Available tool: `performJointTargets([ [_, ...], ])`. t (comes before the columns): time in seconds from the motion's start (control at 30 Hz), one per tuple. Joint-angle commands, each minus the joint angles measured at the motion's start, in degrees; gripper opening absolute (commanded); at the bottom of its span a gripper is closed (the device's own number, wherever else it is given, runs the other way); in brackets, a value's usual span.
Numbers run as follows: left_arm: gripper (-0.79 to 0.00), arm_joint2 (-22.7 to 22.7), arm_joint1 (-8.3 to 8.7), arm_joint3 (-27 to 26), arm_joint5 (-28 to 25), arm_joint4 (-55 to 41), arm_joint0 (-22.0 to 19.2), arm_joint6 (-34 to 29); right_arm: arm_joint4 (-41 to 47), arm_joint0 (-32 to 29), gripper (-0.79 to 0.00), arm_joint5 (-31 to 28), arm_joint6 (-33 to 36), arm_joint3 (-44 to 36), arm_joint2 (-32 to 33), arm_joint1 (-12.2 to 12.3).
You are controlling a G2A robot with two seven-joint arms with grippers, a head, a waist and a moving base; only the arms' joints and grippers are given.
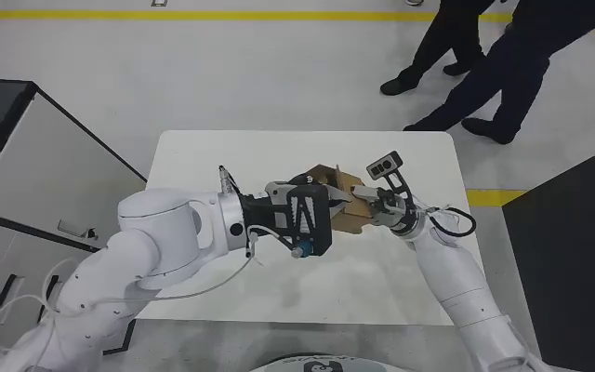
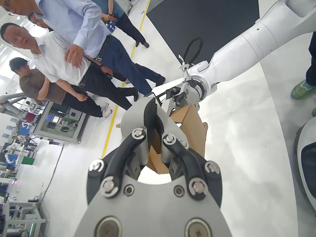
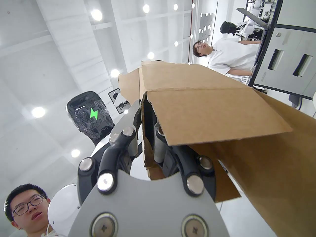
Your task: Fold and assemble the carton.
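A brown cardboard carton (image 1: pixel 342 198) hangs above the middle of the white table (image 1: pixel 390 279), held by my right gripper alone. My left gripper (image 1: pixel 325 212) is shut on nothing; in the left wrist view that gripper (image 2: pixel 155 127) pinches no cardboard panel. From the other side my right gripper (image 1: pixel 364 206) is shut on the carton edge. In the right wrist view the right gripper (image 3: pixel 146 124) clamps a wall of the carton (image 3: pixel 197 99), whose flaps stick out loose, with one flap (image 3: pixel 219 119) spread over a finger.
The table's edges lie near on every side. A dark frame (image 1: pixel 56 177) stands beside the table on one side and a dark panel (image 1: pixel 558 270) on the other. People stand on the floor beyond the far edge.
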Motion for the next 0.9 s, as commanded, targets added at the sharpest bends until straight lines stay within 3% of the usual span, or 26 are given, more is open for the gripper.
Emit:
performJointTargets([
  [0.0,-0.785,0.56,-0.11,0.06,-0.07,-0.05,-0.39,-0.02,-0.03,-0.13,-0.785,-0.02,-0.02,-0.12,0.0,0.02],
  [0.27,-0.785,0.35,-0.27,-0.22,0.57,0.07,-0.88,-0.39,0.78,-0.47,-0.785,-0.3,-0.13,-0.02,0.22,0.04],
  [0.87,-0.785,-3.77,0.51,-1.04,-1.17,-1.04,3.42,-0.32,4.16,-0.7,-0.785,-1.23,-0.72,0.71,0.9,-0.2],
])
